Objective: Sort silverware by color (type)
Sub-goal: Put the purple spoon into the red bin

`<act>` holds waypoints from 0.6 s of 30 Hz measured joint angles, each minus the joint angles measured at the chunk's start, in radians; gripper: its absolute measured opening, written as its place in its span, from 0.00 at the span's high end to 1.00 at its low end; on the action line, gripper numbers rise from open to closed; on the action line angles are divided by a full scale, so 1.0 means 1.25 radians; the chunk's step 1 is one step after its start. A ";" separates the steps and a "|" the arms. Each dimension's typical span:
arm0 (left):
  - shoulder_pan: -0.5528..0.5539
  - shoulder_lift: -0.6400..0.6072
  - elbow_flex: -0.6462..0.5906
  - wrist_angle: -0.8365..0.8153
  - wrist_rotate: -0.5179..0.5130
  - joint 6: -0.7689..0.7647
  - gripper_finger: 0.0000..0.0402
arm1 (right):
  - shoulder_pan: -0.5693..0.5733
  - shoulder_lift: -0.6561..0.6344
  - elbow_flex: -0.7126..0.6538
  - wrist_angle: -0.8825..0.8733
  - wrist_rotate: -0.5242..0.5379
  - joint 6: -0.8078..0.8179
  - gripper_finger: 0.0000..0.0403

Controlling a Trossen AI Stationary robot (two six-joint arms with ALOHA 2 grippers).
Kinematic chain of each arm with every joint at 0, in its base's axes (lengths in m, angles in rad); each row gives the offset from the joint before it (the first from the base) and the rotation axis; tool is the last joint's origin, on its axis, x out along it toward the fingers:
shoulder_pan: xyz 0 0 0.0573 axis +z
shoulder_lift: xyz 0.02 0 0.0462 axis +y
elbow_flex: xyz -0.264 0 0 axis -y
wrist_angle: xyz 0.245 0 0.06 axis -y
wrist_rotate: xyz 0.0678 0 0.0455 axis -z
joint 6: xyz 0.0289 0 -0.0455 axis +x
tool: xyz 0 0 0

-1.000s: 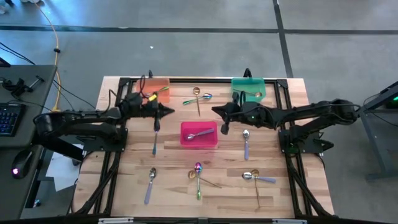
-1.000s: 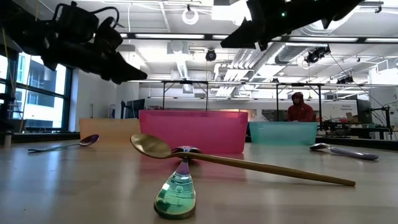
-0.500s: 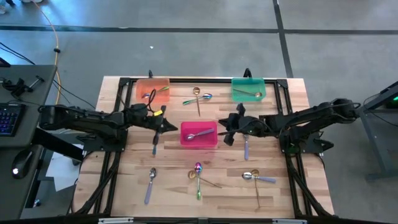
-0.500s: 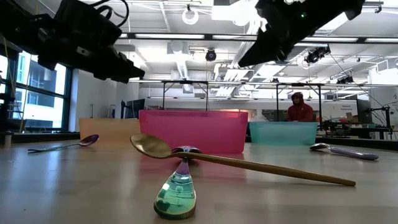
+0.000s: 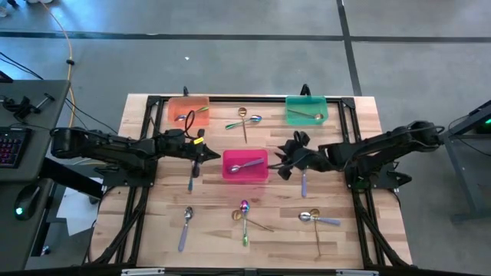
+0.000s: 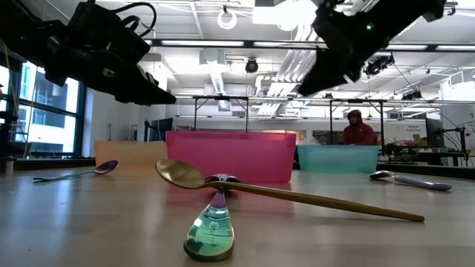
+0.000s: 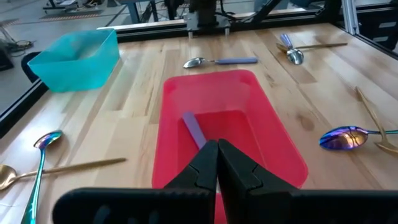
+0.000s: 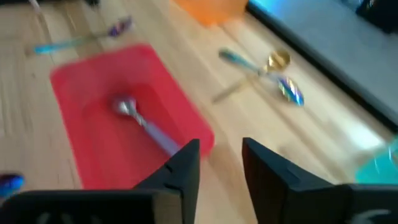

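Observation:
The silverware lies scattered on the wooden table. A lilac-handled silver spoon (image 5: 245,165) lies in the pink bin (image 5: 262,175). Other spoons rest in the orange bin (image 5: 175,106) and the green bin (image 5: 294,103). My left gripper (image 5: 212,156) hovers shut at the pink bin's left edge, above a blue-handled spoon (image 5: 190,178); the left wrist view shows its fingers (image 7: 217,163) closed over the bin. My right gripper (image 5: 279,164) hovers open just right of the pink bin, its fingers (image 8: 186,163) apart, beside a lilac-handled spoon (image 5: 304,181).
More spoons lie loose: a gold and an iridescent one (image 5: 244,120) at the far middle, one (image 5: 185,227) near left, an iridescent and a gold one crossed (image 5: 245,221) near the middle, and two (image 5: 314,220) near right. A person (image 6: 358,130) stands in the room beyond.
My right gripper has come from near the green bin toward the table's near edge and now hangs beside the pink bin's right wall. My left gripper has moved toward the near edge and right, up to the pink bin's left edge, staying shut.

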 joint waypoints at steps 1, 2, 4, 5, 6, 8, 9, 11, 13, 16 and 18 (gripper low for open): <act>0.000 0.000 0.000 0.000 0.000 0.000 1.00 | 0.004 0.000 0.000 -0.029 0.004 0.030 0.72; 0.000 0.000 0.000 0.000 0.000 0.000 1.00 | 0.009 0.000 0.000 -0.059 0.007 0.062 0.71; 0.000 0.000 0.000 0.000 0.000 0.000 1.00 | 0.018 0.000 0.000 -0.120 0.009 0.129 0.71; 0.000 0.000 0.000 0.000 0.000 0.000 1.00 | 0.023 0.000 0.000 -0.150 0.009 0.164 0.71; 0.000 0.000 0.000 0.000 0.000 0.000 1.00 | 0.030 0.000 0.000 -0.181 0.007 0.203 0.71; 0.000 0.000 0.000 0.000 0.000 0.000 1.00 | 0.039 0.000 0.000 -0.241 -0.009 0.292 0.71; 0.000 0.000 0.000 0.000 0.000 0.000 1.00 | 0.043 0.000 0.000 -0.270 -0.020 0.341 0.71; 0.000 0.000 0.000 0.000 0.000 -0.001 1.00 | 0.051 0.001 0.000 -0.323 -0.045 0.446 0.71; 0.000 0.000 0.000 0.000 0.000 -0.007 1.00 | 0.058 0.007 0.000 -0.369 -0.077 0.537 0.70; 0.000 0.000 0.000 0.000 0.000 -0.007 1.00 | 0.068 0.027 0.000 -0.423 -0.113 0.634 0.70; 0.000 0.000 0.000 0.000 0.000 -0.007 1.00 | 0.070 0.050 -0.001 -0.444 -0.127 0.682 0.70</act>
